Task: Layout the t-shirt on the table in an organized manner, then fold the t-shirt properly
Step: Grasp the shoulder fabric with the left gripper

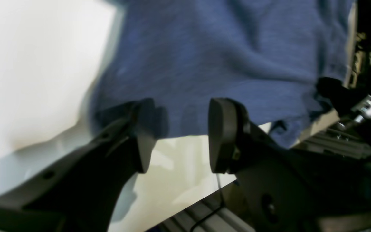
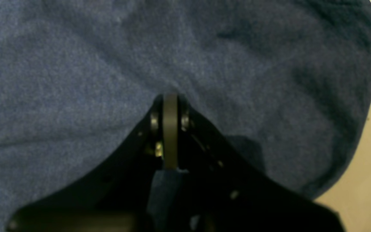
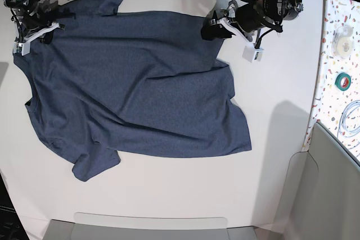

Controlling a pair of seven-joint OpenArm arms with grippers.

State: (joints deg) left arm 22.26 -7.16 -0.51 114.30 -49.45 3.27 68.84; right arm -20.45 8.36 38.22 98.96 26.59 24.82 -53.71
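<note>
T-shirt (image 3: 135,88): dark heathered navy, spread mostly flat on the white table (image 3: 185,195), plain side up, no lettering showing. Broad creases run across the middle. One sleeve lies at the near corner, another at the far edge; the hem side nearest the left pincer is mostly smooth, with a small fold at its edge.

Right pincer (image 2: 170,96): at the shirt's corner in the base view's upper left (image 3: 42,29). Wrist view shows the jaws pressed tight together, a fold of blue cloth nipped between them, fabric filling nearly everything ahead of the tips and a sliver of table off to one side.

Left pincer (image 1: 182,135): at the cloth's edge in the base view's upper right (image 3: 212,29), arm reaching in low from the far side of the table. Jaws stand well apart with nothing between them. The shirt's edge lies just beyond the fingertips (image 1: 222,135); contact cannot be judged through the blur.

Beyond the left pincer, a white tag (image 3: 252,53) hangs off the arm; any print is too small to read. A speckled strip (image 3: 340,54) borders the table, carrying a green tape roll (image 3: 343,80).
</note>
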